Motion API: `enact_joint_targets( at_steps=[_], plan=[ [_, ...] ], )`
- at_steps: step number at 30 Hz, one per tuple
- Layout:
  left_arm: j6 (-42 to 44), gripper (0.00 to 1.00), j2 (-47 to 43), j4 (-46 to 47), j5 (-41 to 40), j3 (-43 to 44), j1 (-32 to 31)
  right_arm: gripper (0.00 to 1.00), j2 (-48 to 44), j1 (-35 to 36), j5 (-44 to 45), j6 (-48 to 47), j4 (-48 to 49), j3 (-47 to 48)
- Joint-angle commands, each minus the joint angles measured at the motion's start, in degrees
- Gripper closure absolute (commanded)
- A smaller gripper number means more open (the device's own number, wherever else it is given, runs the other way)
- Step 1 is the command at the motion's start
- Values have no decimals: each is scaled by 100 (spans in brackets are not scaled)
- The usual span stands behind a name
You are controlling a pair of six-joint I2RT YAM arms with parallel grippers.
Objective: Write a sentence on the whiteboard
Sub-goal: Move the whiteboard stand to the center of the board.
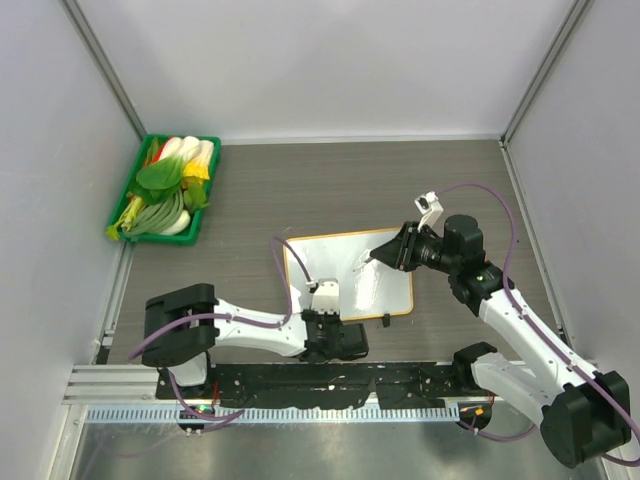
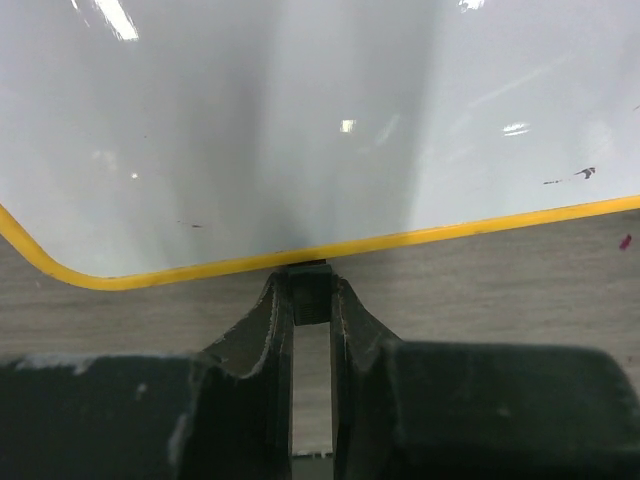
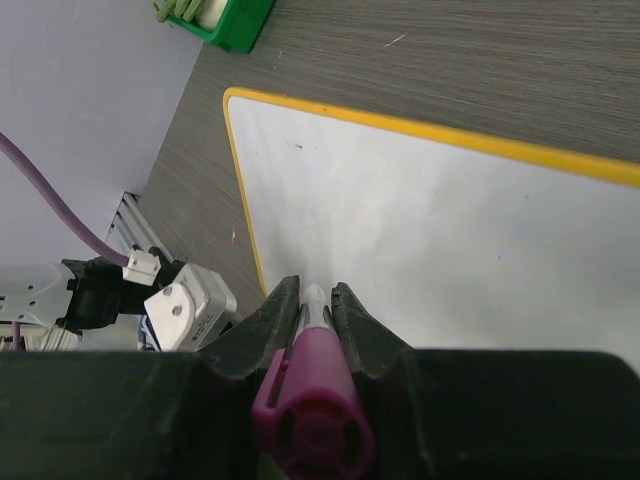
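Note:
The whiteboard lies flat in the middle of the table, white with a thin orange-yellow frame. Its surface shows only a few tiny specks, and no sentence is in view. At the board's near edge, my left gripper is shut on a small black clip foot; from above the left gripper sits low against that edge. My right gripper is shut on a marker with a purple end. Over the board's right part, the right gripper points the marker's tip down-left at the surface.
A green crate of leafy vegetables stands at the back left by the wall. A second black clip foot sticks out of the board's near right edge. Grey walls close in both sides, and a metal rail runs along the near edge.

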Motion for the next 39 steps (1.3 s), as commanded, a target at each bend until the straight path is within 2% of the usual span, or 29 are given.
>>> enact_joint_targets(
  at_steps=[1, 4, 8, 11, 13, 15, 20, 25, 28, 33, 36, 39],
  plan=[
    [-600, 100, 102, -670, 177, 371, -316, 99, -184, -39, -58, 17, 268, 108],
    [-688, 100, 243, -741, 239, 512, -396, 99, -184, -30, -31, -1, 259, 90],
    [-715, 91, 436, -811, 274, 661, -492, 99, -210, -22, -67, 34, 268, 90],
    [-671, 75, 463, -820, 248, 741, -545, 99, -272, -22, -31, 35, 268, 98],
    [-636, 68, 419, -820, 204, 758, -589, 99, -307, -22, -40, 26, 276, 142],
    [-627, 54, 331, -741, 134, 706, -659, 99, -342, -30, -23, 26, 241, 160],
    [-268, 27, 7, -486, 46, 618, -756, 99, -395, -30, 30, 8, 206, 160],
    [23, 8, -301, -924, -147, 986, -905, 99, -422, -13, 39, -1, 224, 134],
    [172, 1, -538, -1180, -288, 1136, -932, 99, -439, -30, 4, 26, 232, 177],
    [918, 0, -1205, -1014, -639, 1031, -871, 99, -518, -21, 65, -36, 154, 195],
    [1734, 0, -1698, -655, -640, 926, -608, 99, -571, -30, 91, -80, 66, 204],
    [2561, 0, -2269, -145, -255, 768, -73, 99, -650, -13, 197, -124, 4, 178]
  ],
)
